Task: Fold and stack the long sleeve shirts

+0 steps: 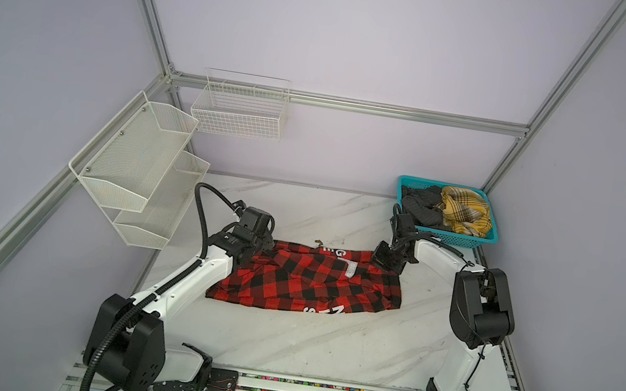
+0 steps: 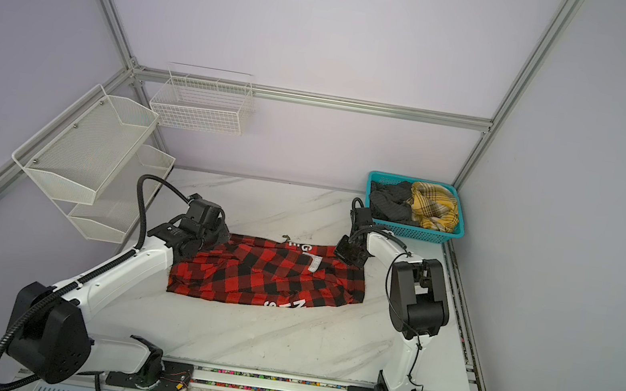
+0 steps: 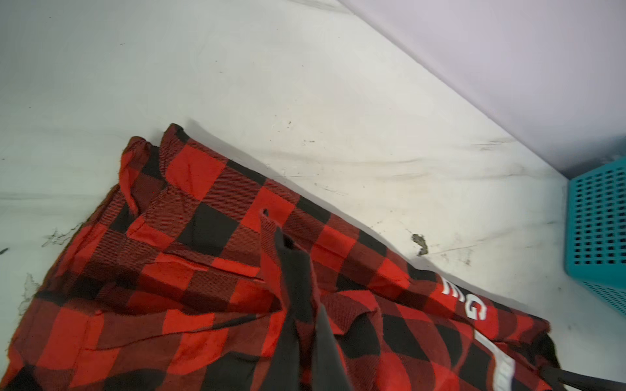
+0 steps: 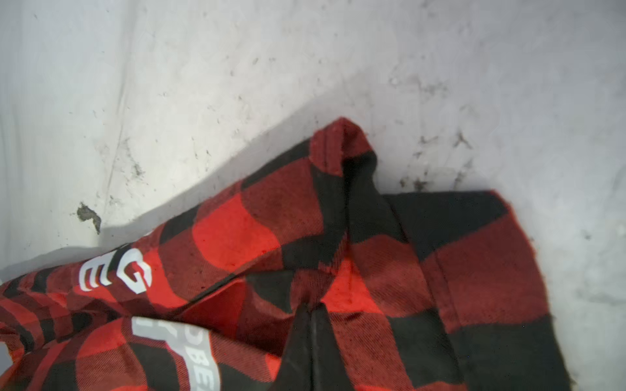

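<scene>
Holds the red-and-black check shirt (image 1: 307,279) by its upper layer, a little in from the far edge, one end effector toward each end, the rest lying rumpled across the middle of the bench (image 1: 322,345), white block letters showing near the far edge and at the near one. Pinches the left part of that layer in the left end effector (image 3: 288,250), closed narrow on a raised ridge of cloth, as seen in the left wrist view. Pinches the right part likewise in the right end effector (image 4: 311,309), closed on a small peak of the check cloth. Grips both ends of the upper layer, most likely, so as to draw it evenly toward the far edge without skewing the fold. Looks early in the job: one fold in hand, no finished stack anywhere on the bench. Leaves the yellow plaid shirt (image 1: 464,211) and the dark grey shirt (image 1: 421,206) bunched together in the teal basket (image 1: 460,240) at the far right corner, just behind the right arm, presumably waiting their turn. Leaves alone the white mesh shelves (image 1: 139,166) and the wire basket (image 1: 240,110) on the walls to the left, well apart from the cloth. Risks, with cloth this soft, dragging the lower layer along or losing one end.
</scene>
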Robot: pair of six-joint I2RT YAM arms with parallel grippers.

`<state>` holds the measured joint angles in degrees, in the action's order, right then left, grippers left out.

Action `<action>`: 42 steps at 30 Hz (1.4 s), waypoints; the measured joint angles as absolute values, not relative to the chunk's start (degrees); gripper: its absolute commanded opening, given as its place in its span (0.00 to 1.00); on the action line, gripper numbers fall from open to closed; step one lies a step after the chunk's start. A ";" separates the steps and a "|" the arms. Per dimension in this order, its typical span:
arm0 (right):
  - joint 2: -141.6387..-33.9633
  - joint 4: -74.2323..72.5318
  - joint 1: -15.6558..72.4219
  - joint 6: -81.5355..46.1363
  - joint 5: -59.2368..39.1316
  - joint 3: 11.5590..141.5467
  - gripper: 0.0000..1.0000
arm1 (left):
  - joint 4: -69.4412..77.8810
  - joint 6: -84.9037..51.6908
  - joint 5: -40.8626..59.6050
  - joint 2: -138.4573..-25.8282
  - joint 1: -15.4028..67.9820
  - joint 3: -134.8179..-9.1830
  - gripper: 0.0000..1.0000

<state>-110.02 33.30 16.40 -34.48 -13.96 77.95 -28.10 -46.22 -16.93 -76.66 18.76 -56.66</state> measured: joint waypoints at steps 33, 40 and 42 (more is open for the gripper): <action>-117.14 38.33 19.81 -32.32 -10.50 85.93 0.61 | -15.49 -39.79 -14.41 -73.69 8.19 -46.44 0.00; -117.36 38.52 19.77 -32.64 -9.85 87.35 0.62 | -15.29 -38.30 -14.57 -72.73 5.80 -45.74 0.00; -117.36 38.57 19.77 -32.60 -9.82 87.66 0.63 | -14.28 -37.80 -14.59 -72.90 5.43 -45.21 0.00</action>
